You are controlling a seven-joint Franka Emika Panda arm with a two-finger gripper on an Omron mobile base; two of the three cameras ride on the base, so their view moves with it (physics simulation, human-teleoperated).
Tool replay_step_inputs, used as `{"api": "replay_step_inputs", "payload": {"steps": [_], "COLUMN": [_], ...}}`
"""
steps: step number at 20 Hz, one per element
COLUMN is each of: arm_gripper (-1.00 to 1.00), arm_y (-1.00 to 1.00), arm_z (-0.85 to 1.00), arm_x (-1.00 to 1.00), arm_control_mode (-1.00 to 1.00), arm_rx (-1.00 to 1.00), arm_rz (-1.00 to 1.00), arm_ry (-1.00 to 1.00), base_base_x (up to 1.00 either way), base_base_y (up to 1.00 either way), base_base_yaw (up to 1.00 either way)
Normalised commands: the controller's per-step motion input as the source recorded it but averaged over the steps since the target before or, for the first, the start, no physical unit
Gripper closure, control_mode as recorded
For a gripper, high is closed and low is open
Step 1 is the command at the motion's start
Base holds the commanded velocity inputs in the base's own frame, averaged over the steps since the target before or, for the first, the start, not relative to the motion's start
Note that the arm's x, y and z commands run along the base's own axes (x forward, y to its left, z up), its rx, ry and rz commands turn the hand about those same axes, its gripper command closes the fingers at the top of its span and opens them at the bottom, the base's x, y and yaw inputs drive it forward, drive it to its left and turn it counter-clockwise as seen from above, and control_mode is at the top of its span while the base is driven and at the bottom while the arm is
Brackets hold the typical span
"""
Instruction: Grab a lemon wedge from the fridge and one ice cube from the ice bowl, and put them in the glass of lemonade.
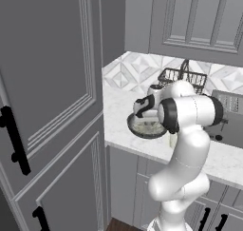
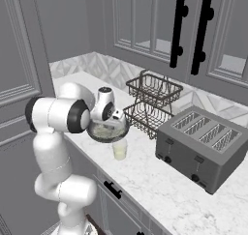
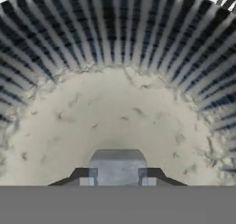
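fingers (image 3: 144,174) clamp ice cube (image 3: 118,165) — inside ice bowl (image 3: 115,43)

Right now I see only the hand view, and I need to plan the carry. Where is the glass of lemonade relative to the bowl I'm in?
Observer: The glass of lemonade stands on the counter close beside the ice bowl, on the side nearer the counter's front edge.
Operator: Anything bulky near it?
Observer: A toaster sits further along the counter, to the right in the right base view, well apart from the glass.
Operator: And behind the bowl?
Observer: Black wire baskets, stacked in two tiers, stand behind it.
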Motion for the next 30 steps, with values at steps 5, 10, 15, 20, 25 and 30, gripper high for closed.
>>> {"api": "replay_step_inputs", "payload": {"steps": [5, 10, 15, 20, 25, 30], "arm_gripper": [1.0, 1.0, 1.0, 1.0, 1.0, 1.0], "arm_y": [0.0, -0.02, -0.08, -0.13, -0.28, -0.45], "arm_z": [0.5, 0.54, 0.43, 0.37, 0.24, 0.0], "arm_x": [-0.42, -0.48, -0.59, -0.61, -0.54, -0.19], "arm_control_mode": [-1.0, -1.0, -1.0, -1.0, -1.0, -1.0], "arm_rx": [0.0, 0.0, 0.05, 0.17, 0.22, 0.19], "arm_rz": [0.0, 0.0, -0.03, -0.11, -0.15, -0.13], "arm_ry": [-0.04, -0.04, -0.06, -0.01, 0.0, -0.02], "base_base_x": [0.0, 0.0, 0.0, 0.0, 0.0, 0.0], "base_base_y": [0.0, 0.0, 0.0, 0.0, 0.0, 0.0], "base_base_yaw": [0.0, 0.0, 0.0, 0.0, 0.0, 0.0]}}
